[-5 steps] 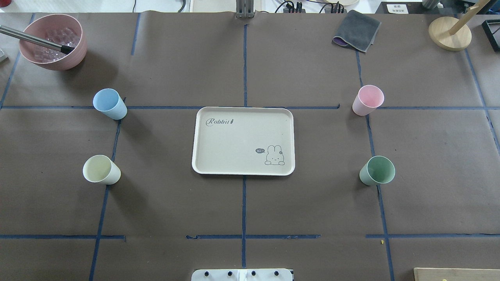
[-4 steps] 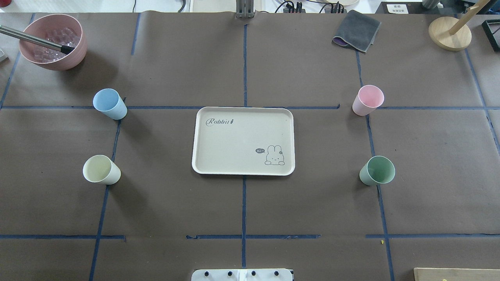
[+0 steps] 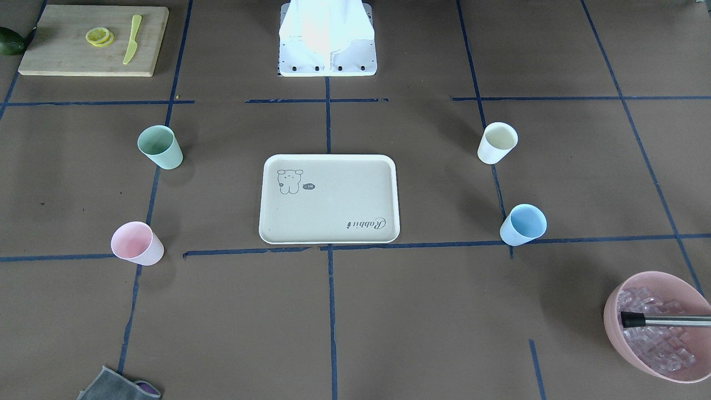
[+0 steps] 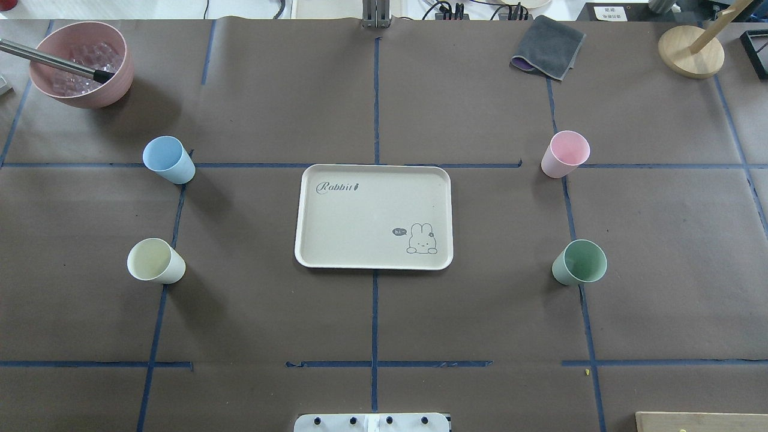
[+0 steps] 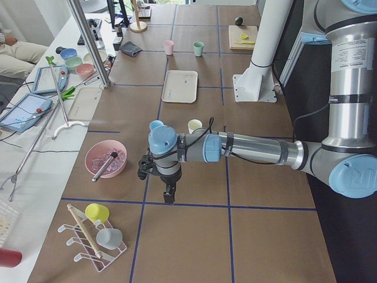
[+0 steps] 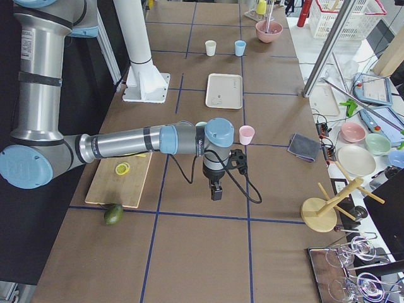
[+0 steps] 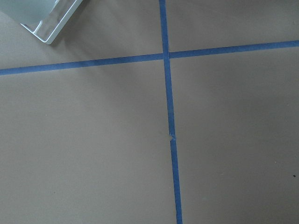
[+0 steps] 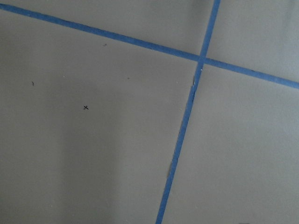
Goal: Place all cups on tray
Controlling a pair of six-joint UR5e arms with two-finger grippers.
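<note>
The cream tray (image 4: 360, 210) lies flat at the table's middle with nothing on it. Four cups stand upright on the brown paper around it: blue (image 4: 168, 159) and cream-white (image 4: 155, 260) on the left, pink (image 4: 564, 153) and green (image 4: 579, 262) on the right. My left gripper (image 5: 169, 194) shows only in the exterior left view, hanging over the table on the near side of the blue and cream cups. My right gripper (image 6: 216, 191) shows only in the exterior right view, near the pink cup. I cannot tell whether either is open or shut. Both wrist views show paper and blue tape, and the left one also the corner of a white object.
A pink bowl of ice cubes (image 4: 81, 63) with a metal handle in it stands at the far left corner. A grey cloth (image 4: 549, 47) and a wooden stand (image 4: 690, 51) lie at the far right. A cutting board (image 3: 91, 39) with lemon slices sits near the robot's base (image 3: 328, 39).
</note>
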